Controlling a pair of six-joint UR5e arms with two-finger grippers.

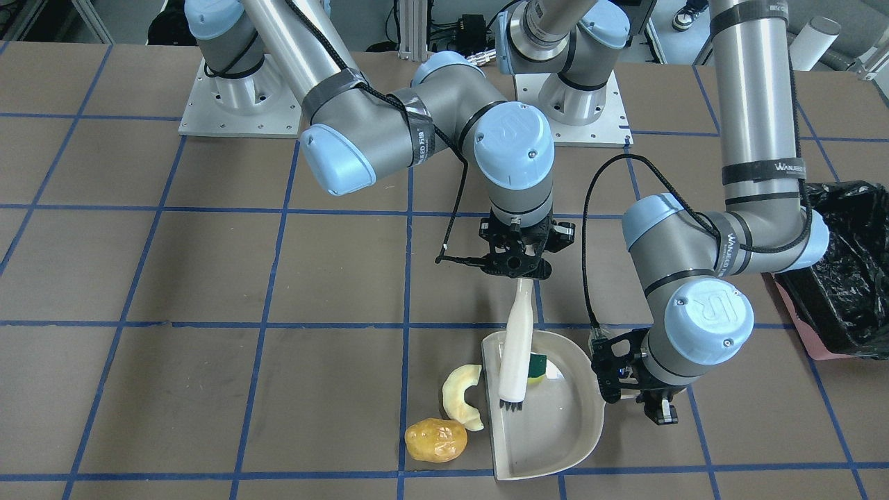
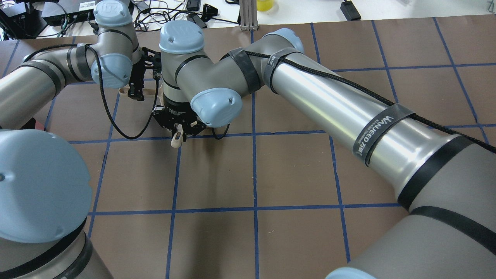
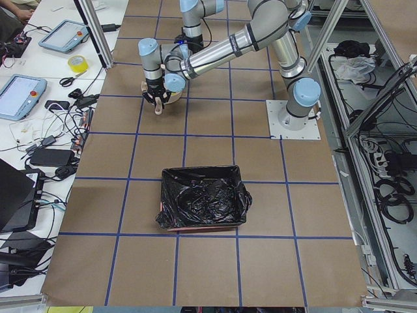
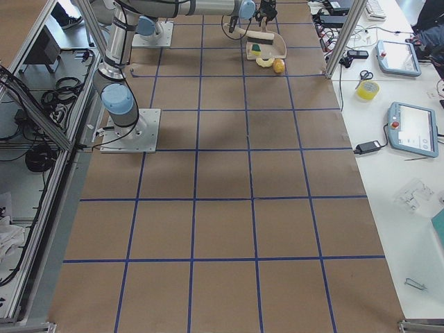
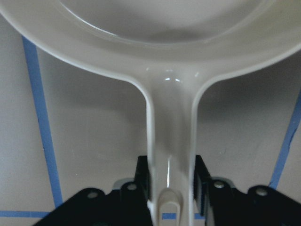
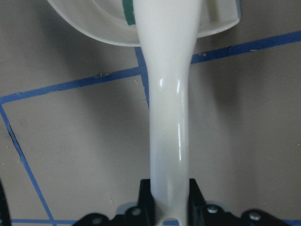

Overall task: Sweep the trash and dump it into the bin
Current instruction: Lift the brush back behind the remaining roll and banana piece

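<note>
The beige dustpan [image 1: 555, 423] lies on the table, and my left gripper [image 1: 642, 399] is shut on its handle [image 5: 171, 136]. My right gripper [image 1: 517, 262] is shut on the beige brush [image 1: 517, 340], whose dark bristles hang above the pan. A green-and-yellow sponge piece [image 1: 536, 367] sits in the pan. Outside the pan's open edge lie the pale fruit slice [image 1: 462, 396] and the glossy potato-like lump [image 1: 435, 439]. The bin [image 1: 844, 278], lined with a black bag, stands just beyond my left arm's elbow. In the right wrist view the brush handle [image 6: 169, 117] runs up to the pan's rim [image 6: 94, 28].
The table is brown with blue tape grid lines. Both arm bases [image 1: 236, 104] stand at the robot's side. In the exterior left view the bin [image 3: 202, 203] stands about two grid squares from the dustpan. Tablets, tape and cables lie on a side bench [image 4: 409, 125].
</note>
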